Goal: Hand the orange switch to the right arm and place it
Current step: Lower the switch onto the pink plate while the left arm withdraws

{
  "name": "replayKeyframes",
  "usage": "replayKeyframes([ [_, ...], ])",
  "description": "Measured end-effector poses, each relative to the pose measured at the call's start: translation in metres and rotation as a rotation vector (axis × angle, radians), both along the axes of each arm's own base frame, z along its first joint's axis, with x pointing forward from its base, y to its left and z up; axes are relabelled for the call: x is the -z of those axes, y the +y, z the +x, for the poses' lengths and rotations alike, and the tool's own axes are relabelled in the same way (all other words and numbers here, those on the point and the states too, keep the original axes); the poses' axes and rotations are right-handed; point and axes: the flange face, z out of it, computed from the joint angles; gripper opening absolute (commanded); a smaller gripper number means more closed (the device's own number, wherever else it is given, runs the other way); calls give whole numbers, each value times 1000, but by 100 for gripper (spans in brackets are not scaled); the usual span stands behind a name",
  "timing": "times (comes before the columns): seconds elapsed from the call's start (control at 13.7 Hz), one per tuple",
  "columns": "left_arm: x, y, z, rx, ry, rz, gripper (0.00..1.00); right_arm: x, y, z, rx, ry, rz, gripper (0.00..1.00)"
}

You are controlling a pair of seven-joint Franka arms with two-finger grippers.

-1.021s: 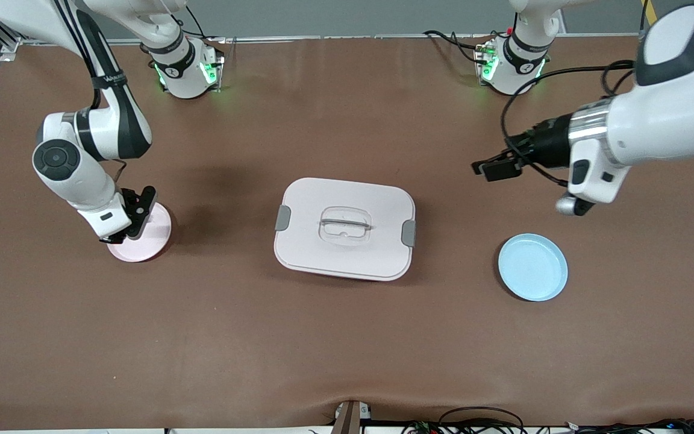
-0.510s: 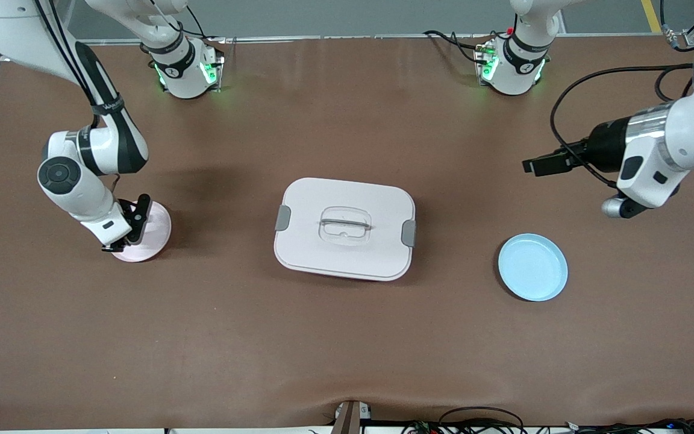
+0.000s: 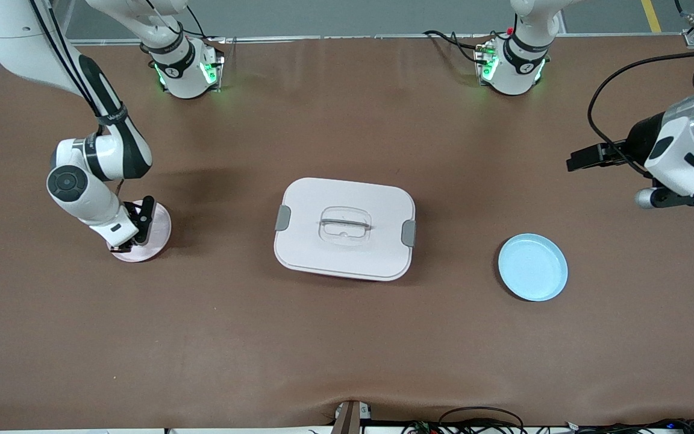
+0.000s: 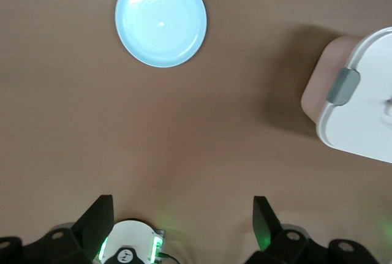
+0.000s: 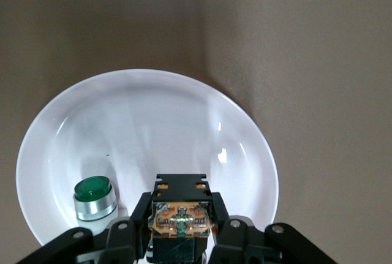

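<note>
The right end effector grips the small, light, rigid black boxy orange switch by its sides over the pink plate; the left end effector is released.

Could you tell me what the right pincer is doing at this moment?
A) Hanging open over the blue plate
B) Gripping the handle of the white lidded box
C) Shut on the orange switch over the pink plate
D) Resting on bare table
C: in the right wrist view the right pincer is clamped on the orange switch just above the pink plate, which also holds a green-capped button.
</note>
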Motion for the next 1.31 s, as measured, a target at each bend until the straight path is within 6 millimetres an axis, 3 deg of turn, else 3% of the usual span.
replayKeyframes([
  [0.29, 11, 23, -4, 50, -74, 18, 100, 4, 2, -1, -6, -9, 6, 0],
  [0.58, 21, 26, -39, 119, -150, 67, 100, 12, 4, -1, -11, -16, 14, 0],
  [1.02, 2, 53, -49, 86, -205, 59, 100, 15, 5, -1, -14, -20, 17, 0],
  [1.31, -5, 56, -48, 80, -226, 58, 100, 21, 5, -2, -16, -21, 22, 0],
])
